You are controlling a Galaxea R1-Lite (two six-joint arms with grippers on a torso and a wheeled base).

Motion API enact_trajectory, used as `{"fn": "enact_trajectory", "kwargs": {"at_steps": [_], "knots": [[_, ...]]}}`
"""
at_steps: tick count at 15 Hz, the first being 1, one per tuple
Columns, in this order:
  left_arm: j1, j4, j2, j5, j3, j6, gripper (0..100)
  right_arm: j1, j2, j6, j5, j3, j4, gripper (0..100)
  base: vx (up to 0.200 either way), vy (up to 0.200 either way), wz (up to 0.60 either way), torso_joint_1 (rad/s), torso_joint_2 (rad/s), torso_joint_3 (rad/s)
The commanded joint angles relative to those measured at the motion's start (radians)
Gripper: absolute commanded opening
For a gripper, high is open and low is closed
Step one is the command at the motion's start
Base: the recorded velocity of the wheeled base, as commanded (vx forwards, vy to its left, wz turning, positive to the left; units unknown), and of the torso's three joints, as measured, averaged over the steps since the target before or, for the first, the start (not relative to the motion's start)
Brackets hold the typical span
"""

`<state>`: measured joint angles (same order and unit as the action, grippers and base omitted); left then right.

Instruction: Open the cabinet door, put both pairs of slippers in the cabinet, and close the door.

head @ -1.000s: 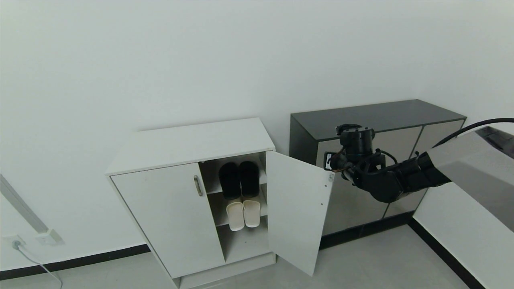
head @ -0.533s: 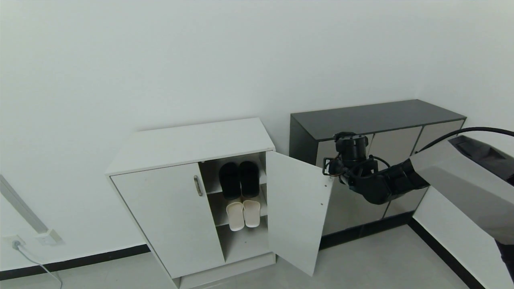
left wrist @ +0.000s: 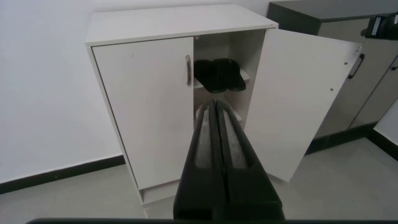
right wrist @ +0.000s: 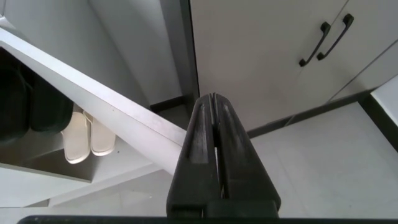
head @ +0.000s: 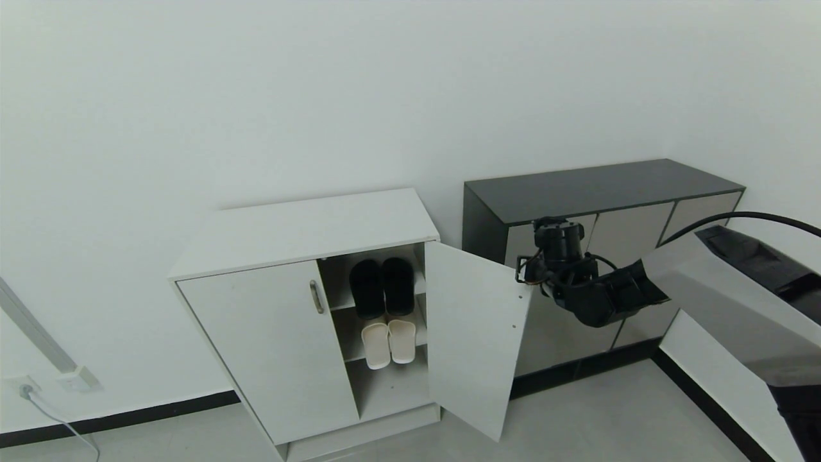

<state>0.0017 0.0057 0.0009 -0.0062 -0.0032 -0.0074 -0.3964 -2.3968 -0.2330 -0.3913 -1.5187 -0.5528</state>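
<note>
Both pairs are shelved: the black slippers [head: 383, 285] sit above the white slippers [head: 388, 342] inside the cabinet [head: 301, 231], whose right door [head: 474, 333] stands wide open, its tall free edge upright. Your right gripper [right wrist: 214, 102], fingers pressed together, sits just beside that edge on the door's outer side, so a push toward the cabinet looks like the closing move. Your left gripper [left wrist: 216, 134], fingers likewise together, hangs well apart, facing the cabinet front.

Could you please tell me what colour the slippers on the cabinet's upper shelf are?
The upper slippers are black, clearest in the head view.
</note>
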Motion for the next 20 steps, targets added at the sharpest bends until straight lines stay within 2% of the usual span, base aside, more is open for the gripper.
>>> {"fn": "enact_trajectory", "kwargs": {"at_steps": [1,13,16,20], "knots": [[0.000,0.000,0.001,0.000,0.000,0.000,0,0.002,-0.018,0.000,0.000,-0.008,0.001,0,0.000,0.000,0.00,0.000,0.00,0.000],[0.000,0.000,0.001,0.000,0.000,0.000,0,-0.009,-0.015,0.000,0.000,0.011,0.024,0,0.000,0.000,0.00,0.000,0.00,0.000],[0.000,0.000,0.001,0.000,0.000,0.000,0,-0.047,0.031,0.000,0.000,0.071,0.022,0,0.000,0.000,0.00,0.000,0.00,0.000],[0.000,0.000,0.001,0.000,0.000,0.000,0,-0.153,0.105,-0.005,-0.003,0.183,0.014,0,0.000,0.000,0.00,0.000,0.00,0.000]]}}
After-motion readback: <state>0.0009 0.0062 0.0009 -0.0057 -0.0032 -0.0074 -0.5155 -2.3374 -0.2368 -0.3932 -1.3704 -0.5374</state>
